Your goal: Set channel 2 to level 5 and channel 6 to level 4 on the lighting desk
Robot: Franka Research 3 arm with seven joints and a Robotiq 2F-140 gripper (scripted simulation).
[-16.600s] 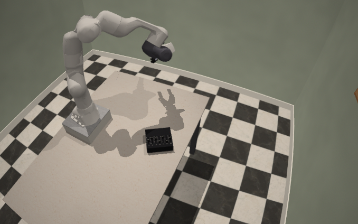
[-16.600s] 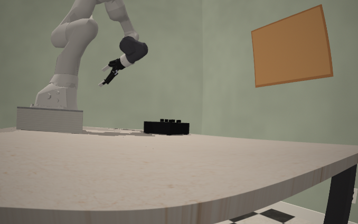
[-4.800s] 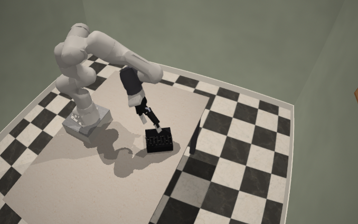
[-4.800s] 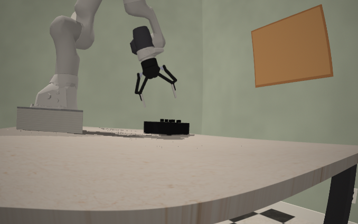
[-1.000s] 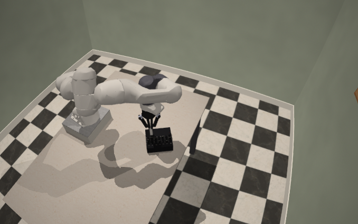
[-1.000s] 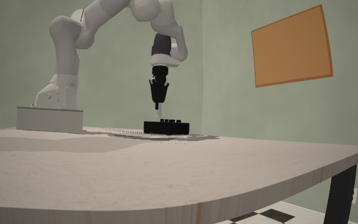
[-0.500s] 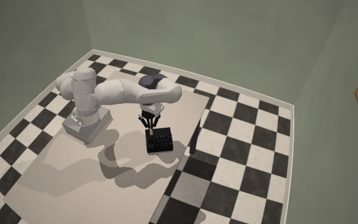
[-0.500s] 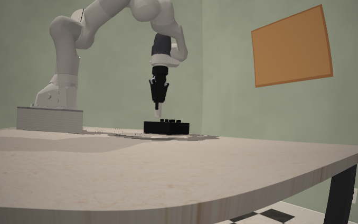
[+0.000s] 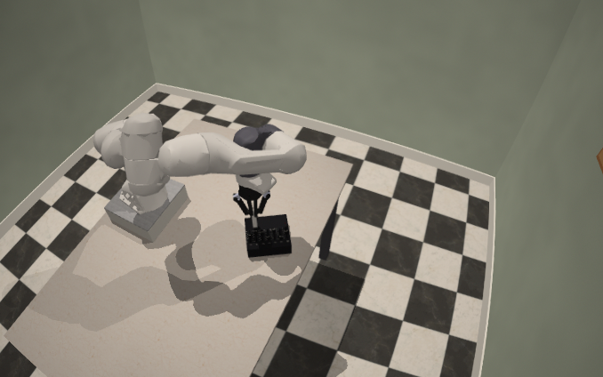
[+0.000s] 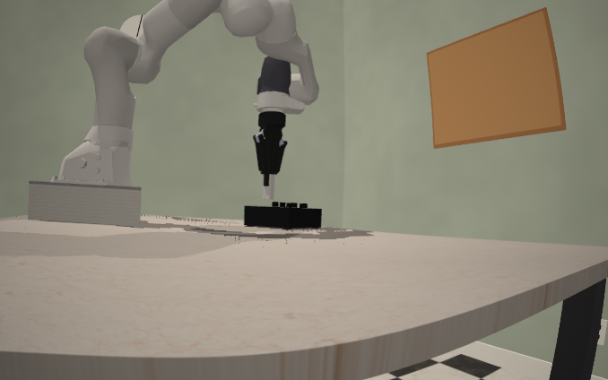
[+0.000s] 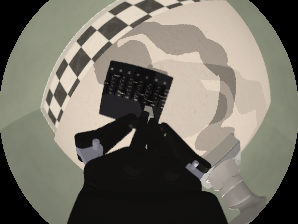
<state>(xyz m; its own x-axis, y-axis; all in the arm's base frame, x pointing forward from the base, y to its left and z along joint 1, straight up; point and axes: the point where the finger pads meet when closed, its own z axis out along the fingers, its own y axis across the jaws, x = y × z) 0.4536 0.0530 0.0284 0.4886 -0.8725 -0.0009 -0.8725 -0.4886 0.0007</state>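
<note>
The lighting desk [image 9: 271, 238] [image 10: 282, 217] [image 11: 136, 90] is a small black box with a row of black fader caps on top. It stands flat on the pale table [image 9: 154, 281] [image 10: 297, 292], near the far right edge. My gripper [image 9: 251, 221] [image 10: 267, 192] [image 11: 146, 111] is shut with nothing between the fingers. Its pale fingertips point straight down and hover just above the desk's edge nearest the robot base. The cap lines and scale marks are too small to read in any view.
The robot base [image 9: 147, 212] [image 10: 84, 202] stands on a grey block at the table's back left. A brown board [image 10: 495, 77] hangs on the wall at the right. The table edge and a dark leg [image 9: 326, 234] lie right of the desk.
</note>
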